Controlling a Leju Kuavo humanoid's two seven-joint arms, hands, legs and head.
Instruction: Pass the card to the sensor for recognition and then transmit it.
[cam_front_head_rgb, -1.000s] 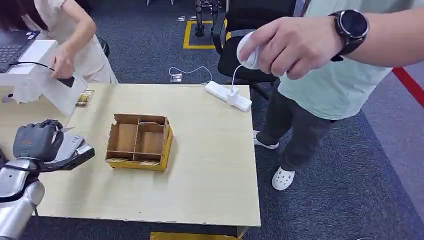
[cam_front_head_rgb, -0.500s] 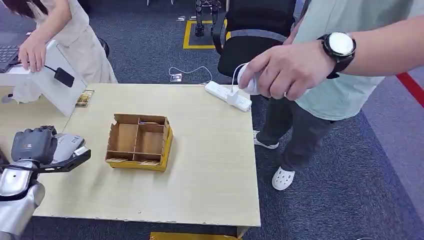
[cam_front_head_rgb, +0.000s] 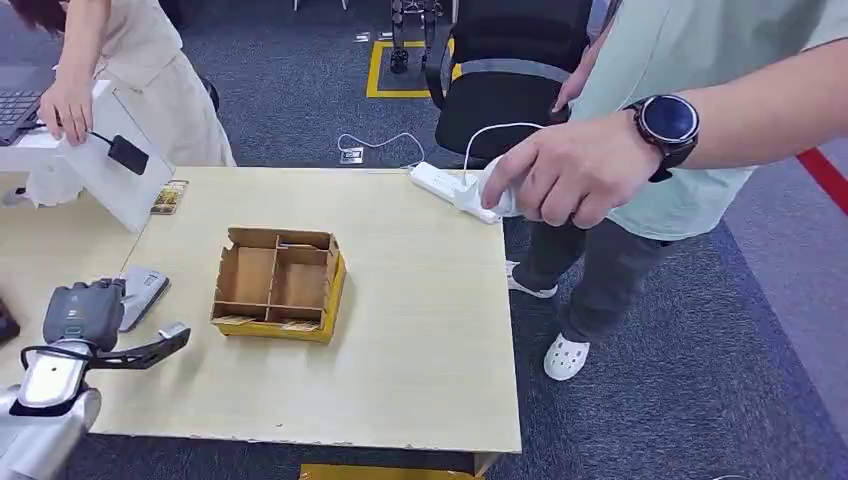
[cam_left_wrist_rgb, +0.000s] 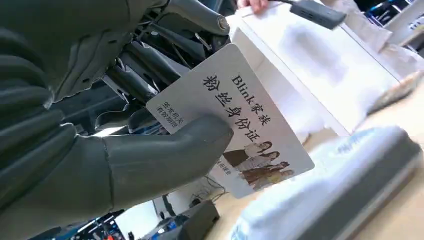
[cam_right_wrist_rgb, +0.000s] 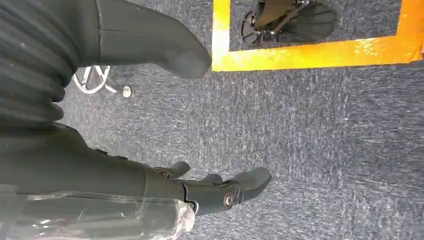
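Observation:
My left hand (cam_front_head_rgb: 78, 318) hovers over the near left part of the wooden table (cam_front_head_rgb: 420, 330). It pinches a white card (cam_left_wrist_rgb: 235, 120), printed with dark characters and a small group photo, between thumb and fingers. The grey and white sensor (cam_front_head_rgb: 143, 290) lies flat on the table just beyond the hand, and appears blurred as the sensor (cam_left_wrist_rgb: 345, 185) close under the card in the left wrist view. My right hand (cam_right_wrist_rgb: 75, 170) hangs over the dark carpet, thumb apart from the fingers, holding nothing.
A compartmented cardboard box (cam_front_head_rgb: 280, 285) stands mid-table. A person's hand (cam_front_head_rgb: 570, 170) with a wristwatch reaches to the white power strip (cam_front_head_rgb: 450, 188) at the far edge. Another person at the far left touches a white box (cam_front_head_rgb: 120, 190). A small card (cam_front_head_rgb: 170, 196) lies beside it.
My left hand has lowered beside the sensor, still holding the card, leaving the sensor uncovered. The person's hand on the right has lowered to the power strip.

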